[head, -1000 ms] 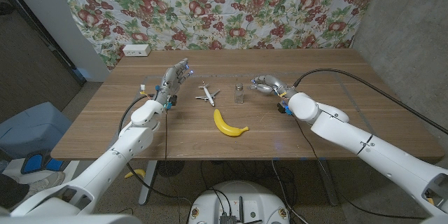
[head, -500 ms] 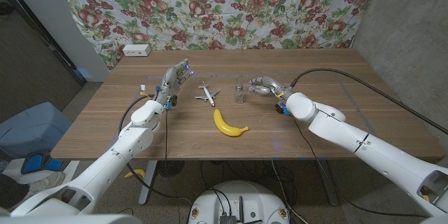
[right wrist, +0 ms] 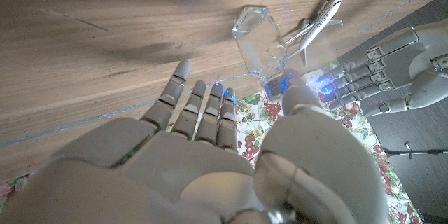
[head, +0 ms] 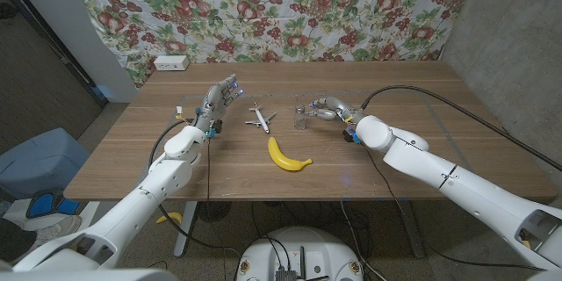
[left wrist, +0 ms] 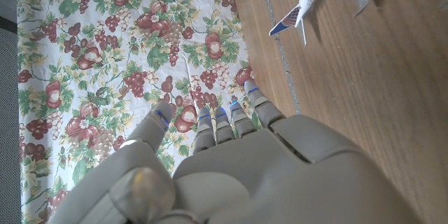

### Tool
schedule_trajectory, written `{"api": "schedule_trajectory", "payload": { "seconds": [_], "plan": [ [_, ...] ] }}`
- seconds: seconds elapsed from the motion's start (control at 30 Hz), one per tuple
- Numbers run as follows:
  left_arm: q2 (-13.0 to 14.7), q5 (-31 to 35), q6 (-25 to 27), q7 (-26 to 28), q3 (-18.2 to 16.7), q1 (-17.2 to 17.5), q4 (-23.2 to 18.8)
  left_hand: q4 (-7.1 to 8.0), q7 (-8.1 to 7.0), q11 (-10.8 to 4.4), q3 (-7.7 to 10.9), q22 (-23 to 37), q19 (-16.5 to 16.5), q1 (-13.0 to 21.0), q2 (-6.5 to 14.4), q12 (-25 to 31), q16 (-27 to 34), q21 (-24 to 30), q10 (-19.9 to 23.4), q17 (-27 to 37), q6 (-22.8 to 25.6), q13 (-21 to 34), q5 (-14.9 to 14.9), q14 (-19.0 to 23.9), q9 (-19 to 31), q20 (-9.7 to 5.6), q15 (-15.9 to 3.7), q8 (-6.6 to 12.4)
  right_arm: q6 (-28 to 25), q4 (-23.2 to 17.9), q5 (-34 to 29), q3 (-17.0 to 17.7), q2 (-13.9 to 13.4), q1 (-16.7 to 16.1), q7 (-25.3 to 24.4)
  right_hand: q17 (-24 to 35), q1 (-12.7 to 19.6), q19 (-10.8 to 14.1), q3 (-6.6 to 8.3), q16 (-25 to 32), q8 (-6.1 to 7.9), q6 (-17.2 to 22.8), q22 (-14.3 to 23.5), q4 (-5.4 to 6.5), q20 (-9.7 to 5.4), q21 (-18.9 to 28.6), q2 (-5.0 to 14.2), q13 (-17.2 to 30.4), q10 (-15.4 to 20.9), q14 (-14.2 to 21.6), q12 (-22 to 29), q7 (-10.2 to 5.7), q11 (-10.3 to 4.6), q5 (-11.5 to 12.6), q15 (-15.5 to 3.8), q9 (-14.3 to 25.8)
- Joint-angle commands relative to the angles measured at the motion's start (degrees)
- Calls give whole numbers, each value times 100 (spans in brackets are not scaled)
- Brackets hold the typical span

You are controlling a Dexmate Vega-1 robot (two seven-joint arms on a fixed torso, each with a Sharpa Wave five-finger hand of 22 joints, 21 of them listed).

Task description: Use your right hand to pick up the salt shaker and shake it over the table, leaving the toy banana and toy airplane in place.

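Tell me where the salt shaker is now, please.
In the head view the salt shaker stands near the table's middle, between the toy airplane and the right hand, behind the toy banana.

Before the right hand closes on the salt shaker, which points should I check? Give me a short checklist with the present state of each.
1. Right hand open beside the salt shaker: ok.
2. Fingers already around the shaker: not ok in the right wrist view; a gap shows.
3. Shaker upright on the table: ok.
4. Toy airplane apart from the shaker: ok.
5. Toy banana out of the hand's way: ok.
6. Left hand away from the shaker, holding nothing: ok.
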Motion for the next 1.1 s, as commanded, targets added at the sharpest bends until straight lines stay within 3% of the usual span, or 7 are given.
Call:
{"api": "schedule_trajectory", "payload": {
  "seconds": [0.03, 0.8, 1.1],
  "plan": [
    [-1, -17, 7, -27, -12, -41, 54, 7, -19, -25, 27, 19, 39, -51, 96, 38, 24, 8, 51, 15, 30, 8, 29, 47, 34, 41, 28, -4, 57, 208, -62, -122, 96, 162, 138, 0, 55, 17, -14, -4, 45, -11, 12, 10, -10, -22, -44, 16, -18, -36, 29, -47, -40, -34, 17, 17],
    [35, -27, 48, 2, -22, 22, -43, 22, -9, -16, 52, 19, 54, -102, 82, 47, 17, 6, 87, 15, 48, 8, 28, 93, 34, 58, 34, 3, 70, 298, -286, -246, 213, 199, 69, -78, 458, 106, 28, 0, 76, 43, 13, -8, -78, -112, -139, -17, -38, -58, 30, -223, -232, -121, -96, 14],
    [61, -43, 82, 4, -30, 47, -86, 27, -15, -17, 66, 19, 78, -125, 76, 51, 21, 11, 108, 14, 43, 8, 28, 134, 34, 65, 41, 1, 167, 420, -369, -292, 293, 216, 3, -117, 601, 59, 14, -80, 92, 93, 14, 39, -139, -206, -169, -34, -78, -314, 24, -304, -301, -139, -78, 15]
  ]
}}
